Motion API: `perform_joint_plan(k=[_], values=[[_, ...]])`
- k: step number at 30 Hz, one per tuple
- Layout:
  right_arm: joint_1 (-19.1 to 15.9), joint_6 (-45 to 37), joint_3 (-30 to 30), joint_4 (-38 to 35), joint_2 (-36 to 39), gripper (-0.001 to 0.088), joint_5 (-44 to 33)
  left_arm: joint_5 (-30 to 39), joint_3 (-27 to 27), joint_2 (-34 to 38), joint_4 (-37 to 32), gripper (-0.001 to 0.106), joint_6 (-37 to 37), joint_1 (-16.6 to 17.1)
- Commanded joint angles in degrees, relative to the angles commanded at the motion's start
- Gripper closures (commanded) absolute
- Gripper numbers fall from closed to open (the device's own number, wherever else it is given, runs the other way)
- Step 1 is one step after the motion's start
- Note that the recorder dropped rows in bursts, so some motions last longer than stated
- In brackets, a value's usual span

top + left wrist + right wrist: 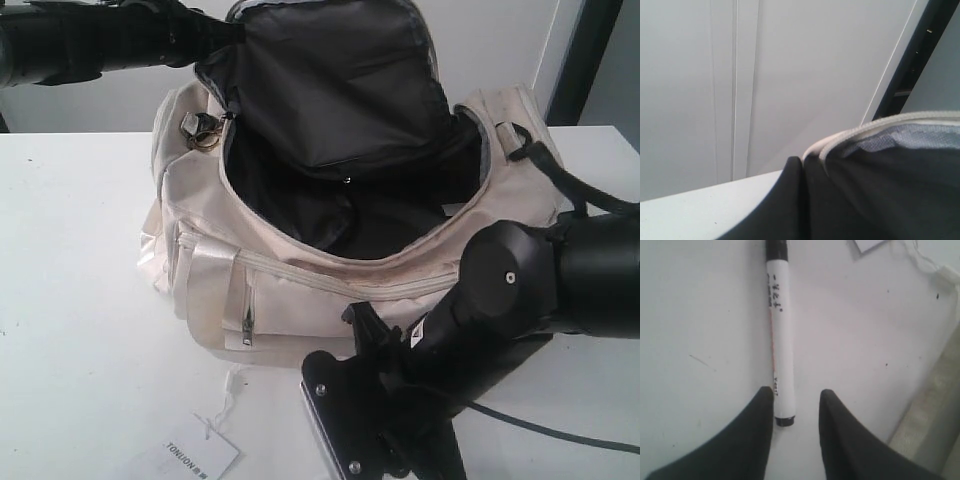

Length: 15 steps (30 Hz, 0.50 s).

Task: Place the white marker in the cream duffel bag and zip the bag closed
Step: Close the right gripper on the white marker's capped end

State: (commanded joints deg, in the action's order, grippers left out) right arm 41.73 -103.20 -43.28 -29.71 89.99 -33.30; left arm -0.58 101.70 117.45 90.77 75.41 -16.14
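Notably, white marker, cap cut off, right pincer open around tail

Bright, even light — close fabric perhaps blurred.

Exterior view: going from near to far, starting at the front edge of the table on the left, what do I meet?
paper tag → front pocket of the cream bag → its open black inside → its raised top flap
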Motion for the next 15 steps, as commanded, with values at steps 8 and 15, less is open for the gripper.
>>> perform_joint_plan(k=[8,15], values=[[-0.14,-0.39,0.0,6.66,2.59,0.0557,1.75,0.0,0.0,0.0,0.0,0.105,0.0,0.0],[-0.14,1.07,0.0,6.66,5.64,0.0557,5.06,0.0,0.0,0.0,0.0,0.105,0.0,0.0]])
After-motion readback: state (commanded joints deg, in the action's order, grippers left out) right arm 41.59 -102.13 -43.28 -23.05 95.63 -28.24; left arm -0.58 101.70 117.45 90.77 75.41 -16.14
